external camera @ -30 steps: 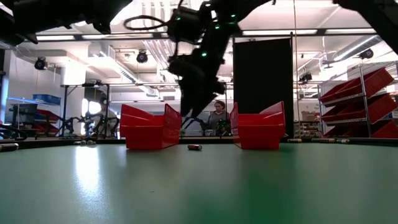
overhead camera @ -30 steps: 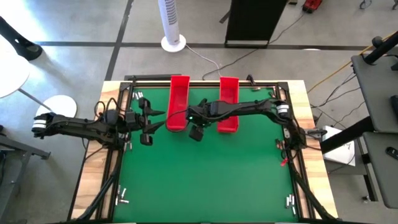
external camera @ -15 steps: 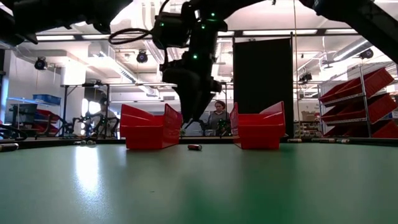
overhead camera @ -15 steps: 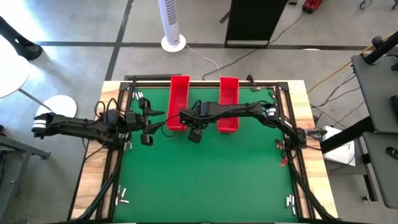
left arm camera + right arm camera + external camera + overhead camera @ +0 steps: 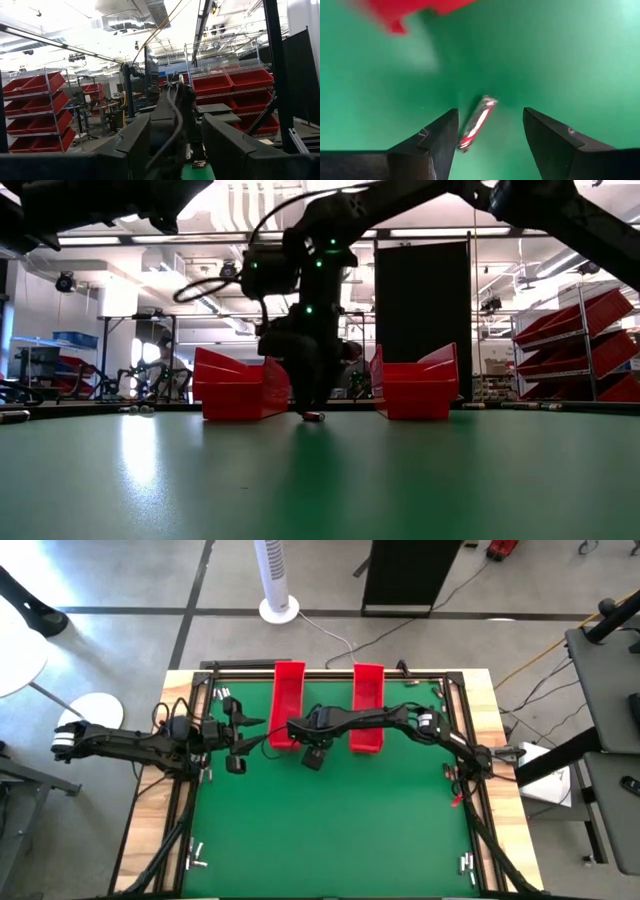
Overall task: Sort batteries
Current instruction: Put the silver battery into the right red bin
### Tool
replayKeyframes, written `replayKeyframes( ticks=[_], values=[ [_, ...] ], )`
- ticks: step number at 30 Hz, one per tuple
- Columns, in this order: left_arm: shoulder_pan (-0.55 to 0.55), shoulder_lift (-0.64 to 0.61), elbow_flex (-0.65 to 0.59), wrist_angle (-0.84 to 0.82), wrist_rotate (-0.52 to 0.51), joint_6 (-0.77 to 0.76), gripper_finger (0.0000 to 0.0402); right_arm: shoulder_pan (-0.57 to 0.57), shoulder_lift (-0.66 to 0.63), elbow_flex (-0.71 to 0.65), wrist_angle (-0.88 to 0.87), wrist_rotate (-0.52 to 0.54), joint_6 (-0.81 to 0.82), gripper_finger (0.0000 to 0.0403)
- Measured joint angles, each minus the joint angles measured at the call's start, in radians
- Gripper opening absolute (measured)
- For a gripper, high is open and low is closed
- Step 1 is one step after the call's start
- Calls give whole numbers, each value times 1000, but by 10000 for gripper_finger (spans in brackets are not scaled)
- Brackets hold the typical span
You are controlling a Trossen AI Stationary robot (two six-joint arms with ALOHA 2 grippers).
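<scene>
One small silver-and-red battery lies on its side on the green mat, in front of the gap between two long red trays. My right gripper points down over it, open, one finger on either side, and touches nothing. The low view shows its fingertips just above the battery. My left gripper waits near the table's left side, open and raised, its fingers apart with nothing between them.
More batteries lie in small groups by the table's frame: at the near left, near right and far left. The wide green mat toward the near edge is free room. A person stands in the room behind the trays.
My right gripper has come down onto the spot of the battery between the trays and has tipped to point more steeply down. The battery has stayed where it was on the mat.
</scene>
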Motion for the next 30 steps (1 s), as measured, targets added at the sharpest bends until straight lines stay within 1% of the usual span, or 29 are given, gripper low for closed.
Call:
replayKeyframes(
  ticks=[4, 7, 13, 17, 21, 27, 30],
  values=[
    [0, 0, 0, 0, 0, 0, 158, -13, 0, 0, 0, -4, 54, 194],
    [0, 0, 0, 0, 0, 0, 158, -19, 0, 0, -1, -34, 75, 177],
    [0, 0, 0, 0, 0, 0, 158, -15, 0, -3, 0, -43, 83, 142],
    [0, 0, 0, 0, 0, 0, 158, -10, 0, -4, 1, -43, 83, 133],
    [0, 0, 0, -1, 0, 0, 158, -5, -4, -5, -2, -43, 83, 138],
    [0, 0, 0, -3, 0, 0, 158, 24, -47, -3, -18, -42, 67, 162],
    [0, 0, 0, -3, 0, 0, 158, 39, -60, -3, -13, -8, 79, 177]
  ],
)
